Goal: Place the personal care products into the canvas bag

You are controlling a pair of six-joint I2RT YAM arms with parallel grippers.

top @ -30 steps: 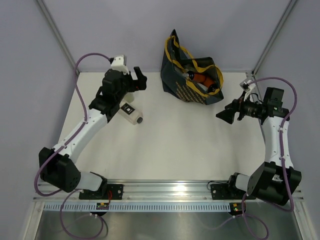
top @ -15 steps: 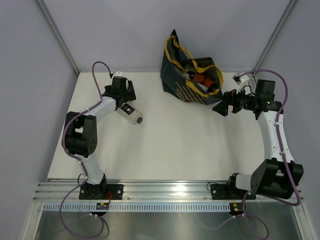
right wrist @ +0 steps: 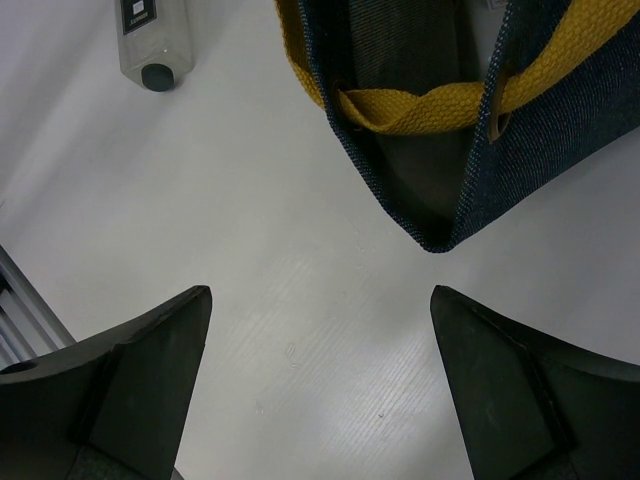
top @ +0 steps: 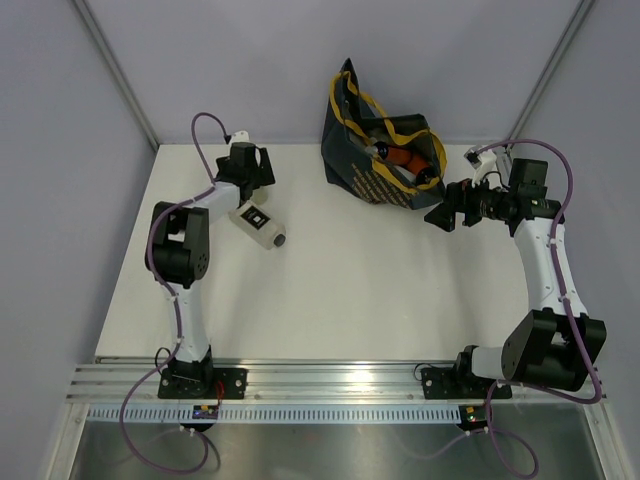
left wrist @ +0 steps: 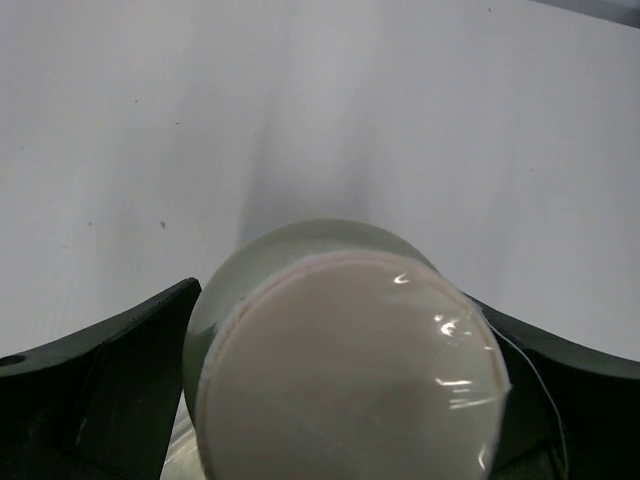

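On the white bench (top: 350, 290) the canvas bag (top: 372, 165) slumps open at the far middle, an orange bottle (top: 405, 158) inside, and my right fingers (right wrist: 130, 380) hang spread and empty beside its right corner. At the far left my left fingers (left wrist: 110, 380) flank a pale green bottle (left wrist: 340, 350), its white cap towards my wrist; whether they press it I cannot tell. The clear flat bottle (top: 258, 224) lies just beside them.
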